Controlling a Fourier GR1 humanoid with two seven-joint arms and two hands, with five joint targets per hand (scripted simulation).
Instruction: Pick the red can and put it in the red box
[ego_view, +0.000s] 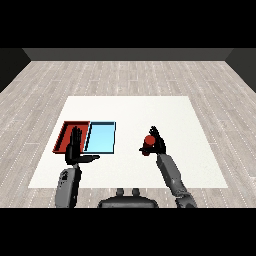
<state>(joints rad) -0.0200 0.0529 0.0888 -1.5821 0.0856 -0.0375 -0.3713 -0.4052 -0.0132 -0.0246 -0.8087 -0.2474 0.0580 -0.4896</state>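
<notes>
The main risk looked to be the long carry: the red tray (64, 131) lay far off to the left of the right hand (159, 144), beyond the blue tray (101, 138), so the can (148, 142) might slip out or end up in the wrong tray if let go early. The left hand (75, 148), fingers straight and holding nothing, stood over the red tray's near edge and could block the drop. The right hand was curled round the can, seemingly just above the table (150, 107).
</notes>
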